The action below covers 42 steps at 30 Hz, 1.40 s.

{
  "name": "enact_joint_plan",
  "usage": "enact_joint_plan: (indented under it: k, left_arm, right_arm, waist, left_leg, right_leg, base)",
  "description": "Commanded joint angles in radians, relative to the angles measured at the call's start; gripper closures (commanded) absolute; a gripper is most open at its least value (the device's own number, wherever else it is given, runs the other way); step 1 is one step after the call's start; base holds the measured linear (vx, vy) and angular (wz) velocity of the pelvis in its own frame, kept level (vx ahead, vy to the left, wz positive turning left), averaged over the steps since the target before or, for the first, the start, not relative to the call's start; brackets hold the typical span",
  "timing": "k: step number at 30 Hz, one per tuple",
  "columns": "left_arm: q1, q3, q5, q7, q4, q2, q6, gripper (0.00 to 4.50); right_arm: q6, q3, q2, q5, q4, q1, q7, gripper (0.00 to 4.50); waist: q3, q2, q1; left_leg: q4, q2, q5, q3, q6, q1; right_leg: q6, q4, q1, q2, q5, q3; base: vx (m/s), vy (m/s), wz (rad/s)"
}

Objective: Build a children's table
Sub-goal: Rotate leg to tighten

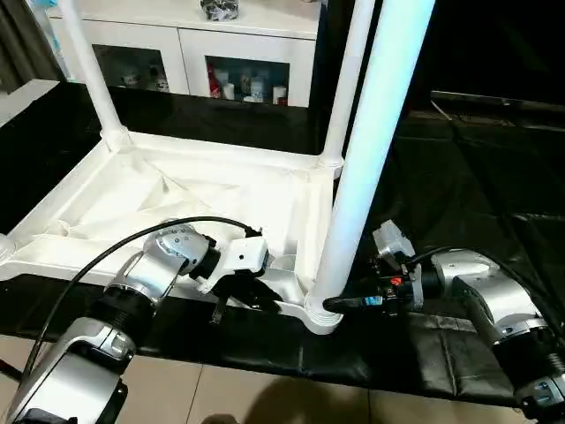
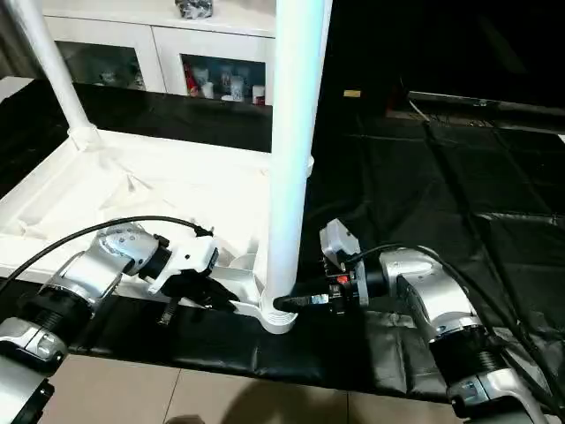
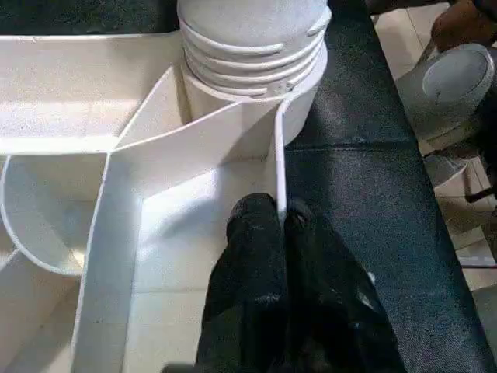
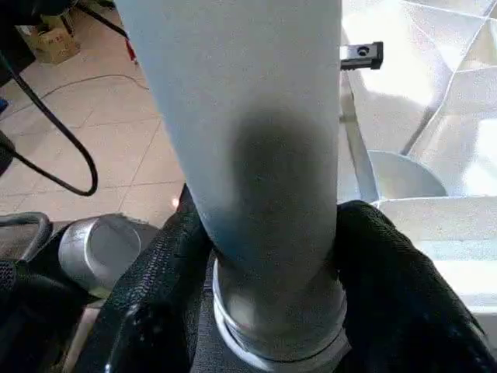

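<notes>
Right claw [image 2: 284, 304]: both black fingers [image 4: 159, 295] wrap the base of the near-corner leg [image 1: 371, 150], one on each side, pads against the tube just above the threaded end. Grasping the leg. The leg stands upright in the corner socket [image 1: 320, 314], directly ahead of the claw's tips.

Left claw [image 1: 256, 299]: clenched, fingers [image 3: 256, 264] pressed together with a thin upright rib [image 3: 280, 167] of the table top's underside pinched between the tips. The same corner socket sits just beyond the fingertips, with the leg's ribbed end seated in it. Left claw is on the inner side of that corner, right claw on the outer side; the leg stands between them.

Table top [image 1: 177, 199] lies upside down, ribbed underside up, stretching away from the left claw. It rests on a black mat [image 2: 424, 159] over the floor, and the socket corner both claws work at is at the mat's near edge.

Farther out: two more legs stand upright in the far corners, one [image 1: 349, 79] behind the held leg, one [image 1: 88, 71] at the far left corner.

Beyond the table top: white cabinet [image 1: 221, 53] with glass doors, small items inside.

Tiled floor [image 4: 101, 132] in front of the mat, with the arm's own black cable [image 4: 54, 148] looping in the air above it beside the right claw.
</notes>
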State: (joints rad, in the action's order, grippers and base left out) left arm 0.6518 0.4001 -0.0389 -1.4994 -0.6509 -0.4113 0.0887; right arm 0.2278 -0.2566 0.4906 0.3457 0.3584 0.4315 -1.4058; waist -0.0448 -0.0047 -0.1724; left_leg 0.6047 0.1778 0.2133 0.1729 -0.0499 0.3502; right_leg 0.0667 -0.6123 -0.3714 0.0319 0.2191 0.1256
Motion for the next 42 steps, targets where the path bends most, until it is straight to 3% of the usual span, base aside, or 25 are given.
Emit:
enact_joint_plan:
  k: [1, 6, 7, 8, 9, 10, 14, 15, 16, 18, 20, 22, 25, 30, 31, 33, 36, 37, 38, 42]
  left_arm:
    - [0.002, 0.02, 0.006, -0.028, 0.024, 0.018, -0.019, 4.5]
    - [0.023, -0.02, 0.02, 0.058, 0.0, 0.053, -0.102, 4.5]
    - [0.044, -0.04, 0.015, 0.121, -0.024, 0.073, -0.142, 4.5]
    - [0.053, -0.05, 0.017, 0.145, -0.034, 0.083, -0.162, 4.5]
    - [0.059, -0.057, 0.02, 0.161, -0.038, 0.09, -0.176, 4.5]
    - [0.071, -0.074, 0.027, 0.197, -0.045, 0.106, -0.21, 4.5]
    - [0.099, -0.104, 0.03, 0.285, -0.053, 0.14, -0.286, 4.5]
    - [0.107, -0.113, 0.027, 0.315, -0.057, 0.151, -0.305, 4.5]
    - [0.118, -0.125, 0.024, 0.357, -0.065, 0.167, -0.33, 4.5]
    - [0.134, -0.14, 0.021, 0.415, -0.083, 0.191, -0.357, 4.5]
    - [0.155, -0.157, 0.019, 0.489, -0.113, 0.221, -0.375, 4.5]
    - [0.176, -0.176, 0.022, 0.557, -0.139, 0.247, -0.383, 4.5]
    - [0.201, -0.184, 0.003, 0.646, -0.173, 0.271, -0.36, 4.5]
    - [0.201, -0.167, -0.032, 0.662, -0.188, 0.262, -0.316, 4.5]
    - [0.2, -0.164, -0.037, 0.661, -0.192, 0.259, -0.309, 4.5]
    - [0.196, -0.158, -0.043, 0.653, -0.2, 0.245, -0.292, 4.5]
    - [0.189, -0.145, -0.054, 0.624, -0.214, 0.213, -0.252, 4.5]
    - [0.186, -0.143, -0.056, 0.618, -0.214, 0.207, -0.243, 4.5]
    - [0.182, -0.141, -0.059, 0.6, -0.218, 0.187, -0.225, 4.5]
    - [0.164, -0.133, -0.061, 0.523, -0.215, 0.139, -0.166, 4.5]
  right_arm:
    - [0.001, -0.002, 0.001, -0.004, -0.001, 0.0, -0.012, 2.33]
    - [0.038, 0.018, -0.014, 0.025, -0.056, -0.053, 0.014, 2.5]
    - [0.049, 0.035, -0.033, 0.03, -0.098, -0.095, 0.079, 2.51]
    - [0.05, 0.043, -0.044, 0.029, -0.115, -0.114, 0.117, 2.51]
    - [0.054, 0.049, -0.058, 0.022, -0.125, -0.125, 0.158, 2.51]
    - [0.064, 0.064, -0.089, 0.005, -0.147, -0.151, 0.254, 2.52]
    - [0.104, 0.093, -0.195, -0.023, -0.157, -0.168, 0.462, 2.54]
    - [0.107, 0.099, -0.226, -0.032, -0.154, -0.165, 0.505, 2.54]
    - [0.111, 0.098, -0.265, -0.054, -0.135, -0.15, 0.56, 2.55]
    - [0.116, 0.101, -0.313, -0.092, -0.083, -0.111, 0.652, 2.55]
    - [0.14, 0.13, -0.375, -0.11, -0.011, -0.055, 0.778, 2.55]
    - [0.165, 0.161, -0.42, -0.114, 0.055, -0.007, 0.877, 2.56]
    - [0.14, 0.188, -0.466, -0.128, 0.126, 0.049, 0.978, 2.56]
    - [0.112, 0.19, -0.484, -0.168, 0.13, 0.058, 0.981, 2.56]
    - [0.103, 0.188, -0.481, -0.171, 0.128, 0.055, 0.977, 2.56]
    - [0.084, 0.189, -0.465, -0.168, 0.112, 0.038, 0.962, 1.86]
    - [0.065, 0.2, -0.421, -0.142, 0.066, -0.001, 0.901, 1.86]
    - [0.062, 0.202, -0.412, -0.137, 0.057, -0.008, 0.889, 1.53]
    - [0.058, 0.212, -0.383, -0.117, 0.032, -0.024, 0.845, 1.53]
    - [0.044, 0.216, -0.312, -0.091, -0.01, -0.052, 0.717, 1.14]
  waist:
    - [0.07, 0.005, 0.006]
    - [0.068, 0.005, 0.001]
    - [0.068, 0.013, 0.005]
    - [0.067, 0.01, 0.005]
    - [0.066, 0.01, 0.0]
    - [0.065, 0.007, 0.005]
    - [0.062, 0.006, 0.03]
    - [0.06, 0.015, 0.038]
    - [0.059, 0.012, 0.046]
    - [0.06, 0.02, 0.058]
    - [0.06, 0.021, 0.069]
    - [0.063, 0.024, 0.081]
    - [0.069, 0.019, 0.083]
    - [0.071, 0.019, 0.082]
    - [0.07, 0.019, 0.081]
    - [0.066, 0.02, 0.08]
    - [0.064, 0.018, 0.075]
    - [0.065, 0.019, 0.075]
    - [0.064, 0.012, 0.075]
    - [0.068, 0.01, 0.075]
  left_leg:
    - [-0.059, 0.084, 0.019, -0.03, 0.095, -0.003]
    - [-0.06, 0.087, 0.032, -0.03, 0.089, -0.008]
    - [-0.061, 0.087, 0.043, -0.031, 0.084, -0.006]
    - [-0.062, 0.089, 0.044, -0.029, 0.084, -0.009]
    - [-0.062, 0.09, 0.064, -0.028, 0.076, -0.02]
    - [-0.066, 0.087, 0.063, -0.031, 0.063, -0.01]
    - [-0.071, 0.077, 0.081, -0.034, 0.041, -0.004]
    - [-0.07, 0.078, 0.085, -0.032, 0.04, -0.003]
    - [-0.071, 0.075, 0.092, -0.034, 0.035, -0.003]
    - [-0.07, 0.069, 0.09, -0.036, 0.03, 0.001]
    - [-0.069, 0.068, 0.084, -0.035, 0.03, -0.002]
    - [-0.067, 0.07, 0.056, -0.036, 0.039, 0.002]
    - [-0.063, 0.071, 0.021, -0.035, 0.055, 0.002]
    - [-0.061, 0.074, -0.01, -0.034, 0.092, 0.004]
    - [-0.061, 0.073, -0.005, -0.033, 0.094, 0.004]
    - [-0.064, 0.075, 0.023, -0.033, 0.087, 0.002]
    - [-0.066, 0.076, 0.049, -0.031, 0.083, -0.002]
    - [-0.066, 0.077, 0.048, -0.032, 0.083, 0.0]
    - [-0.066, 0.074, 0.045, -0.032, 0.087, 0.004]
    - [-0.06, 0.068, 0.023, -0.03, 0.106, 0.009]
  right_leg:
    - [0.09, 0.069, 0.052, 0.145, 0.07, -0.083]
    - [0.095, 0.073, 0.051, 0.147, 0.087, -0.085]
    - [0.099, 0.074, 0.052, 0.144, 0.095, -0.082]
    - [0.093, 0.078, 0.05, 0.142, 0.094, -0.085]
    - [0.107, 0.08, 0.041, 0.148, 0.106, -0.088]
    - [0.105, 0.079, 0.052, 0.15, 0.124, -0.086]
    - [0.081, 0.092, 0.059, 0.151, 0.217, -0.08]
    - [0.082, 0.095, 0.054, 0.15, 0.221, -0.082]
    - [0.082, 0.099, 0.056, 0.15, 0.241, -0.08]
    - [0.082, 0.1, 0.06, 0.15, 0.252, -0.079]
    - [0.094, 0.101, 0.055, 0.147, 0.24, -0.078]
    - [0.112, 0.092, 0.057, 0.145, 0.173, -0.082]
    - [0.14, 0.078, 0.06, 0.148, 0.072, -0.086]
    - [0.153, 0.063, 0.06, 0.15, -0.058, -0.087]
    - [0.151, 0.064, 0.06, 0.15, -0.056, -0.088]
    - [0.145, 0.071, 0.059, 0.151, -0.006, -0.087]
    - [0.128, 0.077, 0.059, 0.15, 0.04, -0.089]
    - [0.128, 0.076, 0.06, 0.15, 0.039, -0.089]
    - [0.122, 0.076, 0.064, 0.15, 0.04, -0.088]
    - [0.114, 0.076, 0.062, 0.146, 0.034, -0.085]
  base:
    - [0.0, 0.0, 0.0]
    - [0.0, 0.0, 0.0]
    - [0.0, 0.0, 0.0]
    - [0.0, 0.0, 0.0]
    - [0.0, 0.0, 0.0]
    - [0.0, 0.0, 0.0]
    - [0.0, 0.0, 0.0]
    - [0.0, 0.0, 0.0]
    - [0.0, 0.0, 0.0]
    - [0.0, 0.0, 0.0]
    - [0.0, 0.0, 0.0]
    - [0.0, 0.0, 0.0]
    - [0.0, 0.0, 0.0]
    - [0.0, 0.0, 0.0]
    - [0.0, 0.0, 0.0]
    - [0.0, 0.0, 0.0]
    - [0.0, 0.0, 0.0]
    - [0.0, 0.0, 0.0]
    - [0.0, 0.0, 0.0]
    - [0.0, 0.0, 0.0]
